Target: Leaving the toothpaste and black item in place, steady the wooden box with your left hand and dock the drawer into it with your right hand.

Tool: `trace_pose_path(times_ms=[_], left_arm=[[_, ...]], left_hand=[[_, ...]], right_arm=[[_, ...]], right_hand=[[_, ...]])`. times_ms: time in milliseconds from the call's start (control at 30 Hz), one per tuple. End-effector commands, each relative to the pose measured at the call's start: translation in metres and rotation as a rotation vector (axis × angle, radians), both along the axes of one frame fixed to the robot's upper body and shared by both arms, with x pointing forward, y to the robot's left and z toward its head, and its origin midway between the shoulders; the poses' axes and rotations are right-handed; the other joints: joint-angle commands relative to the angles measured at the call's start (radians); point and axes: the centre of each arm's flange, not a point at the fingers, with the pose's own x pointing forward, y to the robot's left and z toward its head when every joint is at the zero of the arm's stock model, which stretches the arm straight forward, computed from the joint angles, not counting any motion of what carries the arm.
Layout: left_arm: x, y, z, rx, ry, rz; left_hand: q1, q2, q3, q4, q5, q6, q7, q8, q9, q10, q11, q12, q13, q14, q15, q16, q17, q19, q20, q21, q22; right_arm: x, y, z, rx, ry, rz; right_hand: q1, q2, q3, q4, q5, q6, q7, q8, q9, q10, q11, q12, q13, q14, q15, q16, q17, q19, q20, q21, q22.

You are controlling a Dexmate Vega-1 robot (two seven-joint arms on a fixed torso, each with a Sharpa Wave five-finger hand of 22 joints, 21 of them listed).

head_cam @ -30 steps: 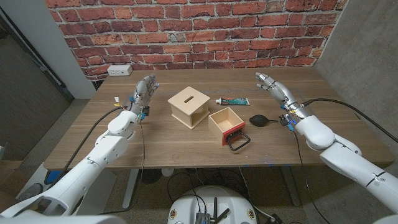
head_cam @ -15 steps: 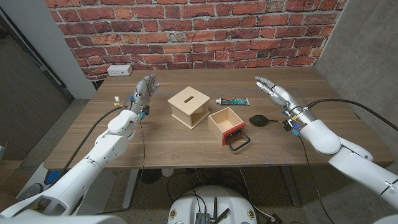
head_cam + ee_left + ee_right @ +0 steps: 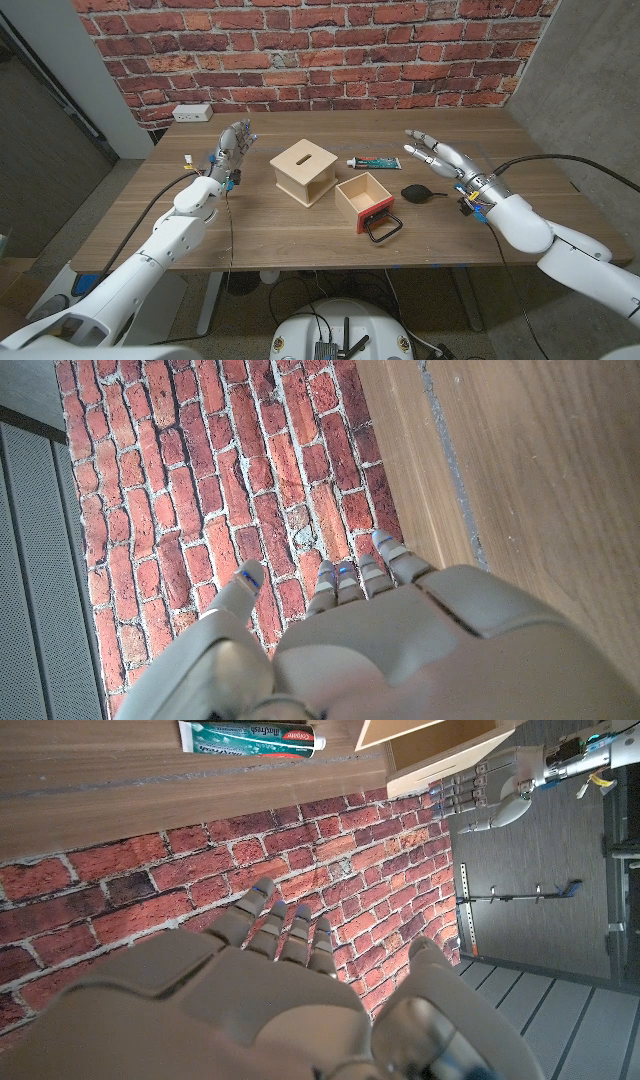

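Observation:
A pale wooden box (image 3: 304, 169) with a slot in its top stands mid-table. Just right of it and nearer me lies the drawer (image 3: 363, 199), an open tray with a red front and a black loop handle. The toothpaste tube (image 3: 373, 162) lies behind the drawer and a black item (image 3: 421, 191) lies to its right. My left hand (image 3: 229, 151) hovers left of the box with fingers apart, holding nothing. My right hand (image 3: 435, 155) is above the table right of the toothpaste, fingers spread toward the box, empty. The right wrist view shows the toothpaste (image 3: 251, 736), a box corner (image 3: 425, 744) and my left hand (image 3: 497, 786).
A white power strip (image 3: 190, 113) lies at the table's far left by the brick wall. A small yellow-tipped object (image 3: 187, 159) sits left of my left hand. Black cables trail from both wrists across the table.
My right hand has swung left toward the toothpaste and box, its fingers turning that way. The left hand, box and drawer have stayed put.

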Motion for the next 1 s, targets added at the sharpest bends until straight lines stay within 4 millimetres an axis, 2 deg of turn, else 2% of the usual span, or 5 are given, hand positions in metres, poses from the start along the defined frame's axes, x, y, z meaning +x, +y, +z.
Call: trace_pose_path(times_ms=[33,133,367,867,1000], left_arm=[[0.002,-0.001,0.002,-0.001,0.014,0.007],[0.001,-0.001,0.003,0.02,0.021,0.013],[-0.001,0.002,0.005,0.022,0.029,0.025],[-0.001,0.004,-0.004,0.004,0.039,0.029],[0.0,0.005,-0.006,0.002,0.044,0.029]], left_hand=[[-0.014,0.053,0.005,-0.005,0.005,0.01,0.001,0.006,0.005,0.008,-0.004,0.007,0.005,0.01,-0.003,0.004,0.002,0.013,-0.045,0.002,0.003],[-0.015,0.054,0.005,-0.005,0.005,0.011,0.0,0.006,0.005,0.011,-0.004,0.007,0.005,0.012,-0.004,0.004,0.002,0.013,-0.046,0.002,0.003],[-0.017,0.055,0.006,-0.003,0.005,0.012,-0.001,0.005,0.005,0.012,-0.003,0.006,0.005,0.014,-0.005,0.004,0.003,0.015,-0.045,0.001,0.003],[-0.023,0.056,0.008,0.0,0.005,0.017,-0.001,0.005,0.005,0.018,-0.004,0.006,0.005,0.018,-0.007,0.003,0.003,0.018,-0.043,0.001,0.003],[-0.024,0.056,0.009,0.001,0.005,0.018,-0.001,0.005,0.005,0.02,-0.004,0.005,0.005,0.02,-0.006,0.003,0.003,0.019,-0.043,0.001,0.003]], right_arm=[[-0.016,-0.002,0.006,-0.19,-0.013,-0.04],[-0.02,-0.005,0.008,-0.257,-0.01,-0.066],[-0.026,-0.003,0.012,-0.378,-0.008,-0.091],[-0.038,0.014,0.011,-0.539,-0.008,-0.12],[-0.041,0.019,0.012,-0.569,-0.008,-0.128]], right_hand=[[0.016,-0.001,0.005,-0.016,-0.008,-0.016,-0.006,-0.004,0.003,-0.009,-0.001,-0.005,0.003,0.01,-0.023,0.0,-0.003,-0.002,0.019,0.0,0.003],[0.024,-0.006,0.005,-0.028,-0.013,-0.026,-0.002,-0.004,0.004,-0.019,0.001,-0.006,0.003,0.012,-0.021,0.001,-0.008,0.001,0.035,0.002,0.003],[0.049,-0.017,0.012,-0.056,-0.022,-0.042,0.002,-0.002,0.005,-0.023,0.0,-0.004,0.004,0.018,-0.021,0.004,-0.017,0.004,0.038,0.003,0.003],[0.174,-0.02,0.061,-0.168,-0.04,-0.055,-0.003,0.013,0.008,-0.016,-0.001,0.007,0.009,0.019,-0.012,0.009,-0.037,0.003,0.051,0.004,0.004],[0.2,-0.019,0.072,-0.187,-0.037,-0.058,-0.005,0.014,0.009,-0.021,0.001,0.006,0.01,0.014,-0.009,0.009,-0.04,0.005,0.056,0.005,0.004]])
